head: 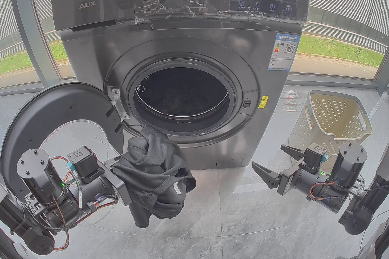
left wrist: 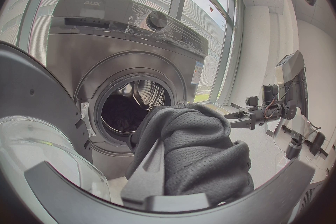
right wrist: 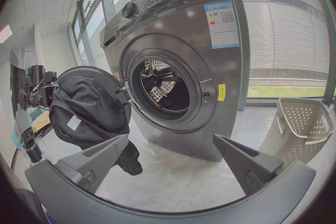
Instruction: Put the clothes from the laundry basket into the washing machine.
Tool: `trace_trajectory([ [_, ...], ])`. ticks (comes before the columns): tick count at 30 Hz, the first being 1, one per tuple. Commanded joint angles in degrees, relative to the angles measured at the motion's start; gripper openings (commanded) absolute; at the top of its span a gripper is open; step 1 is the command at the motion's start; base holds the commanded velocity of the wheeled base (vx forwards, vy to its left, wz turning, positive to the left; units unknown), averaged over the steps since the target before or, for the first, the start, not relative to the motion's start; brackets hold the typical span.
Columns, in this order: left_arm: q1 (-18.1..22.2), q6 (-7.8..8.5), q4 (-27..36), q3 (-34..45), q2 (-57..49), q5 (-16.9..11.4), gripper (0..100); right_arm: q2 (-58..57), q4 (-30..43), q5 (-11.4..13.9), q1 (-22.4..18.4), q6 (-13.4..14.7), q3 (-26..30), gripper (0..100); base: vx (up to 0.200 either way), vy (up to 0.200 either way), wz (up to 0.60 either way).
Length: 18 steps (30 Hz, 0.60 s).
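**Dark garment clamped in the left gripper, near the open machine**

The left gripper (left wrist: 182, 158) is closed on a dark grey garment (head: 158, 175), which is bunched over it. In the left wrist view one finger (left wrist: 150, 168) lies bare along the cloth's left side, and the other is buried under the folds. The bundle hangs in the air above the floor (head: 243, 215), just in front of the washing machine (head: 182, 37). It sits below and left of the drum opening (head: 182, 94), and its top is close to the opening's lower rim. The door (head: 52, 118) stands swung open to the left, beside the garment.

The head view hides one left finger under the cloth (part of the other shows). It does show dark laundry (head: 182, 98) already lying in the drum. The right wrist view shows what the others miss: a white label (right wrist: 73, 122) on the garment and a loose end drooping below the bundle.

The right gripper (right wrist: 168, 139) is held off to the right, well apart from the garment. Its fingers are spread wide and hold nothing. The cream laundry basket (head: 336, 118) stands on the floor at the far right, next to the machine.
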Motion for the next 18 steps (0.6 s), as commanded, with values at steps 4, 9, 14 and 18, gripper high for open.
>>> trace_trajectory([
  [4, 0.5, 0.14, -0.1, -0.3, 1.4, 0.0, 0, 0.0, 0.0, 0.0, 0.4, 0.1, 0.2, 100, 0.200, 0.000, 0.00],
  [9, -0.1, 0.23, 0.0, 0.7, 1.5, 0.1, 0, 0.1, 0.0, -0.1, 0.9, 0.1, 0.3, 100, 0.000, 0.000, 0.00],
  [14, 0.2, 0.14, 0.0, 0.2, 2.6, 0.1, 0, 0.0, 0.0, -0.1, 1.1, 0.2, 0.3, 100, 0.200, 0.000, 0.00],
  [18, -0.1, 0.23, -0.1, 0.5, 3.5, 0.1, 0, 0.1, 0.0, -0.1, 1.2, 0.3, 0.4, 100, 0.200, 0.000, 0.00],
])
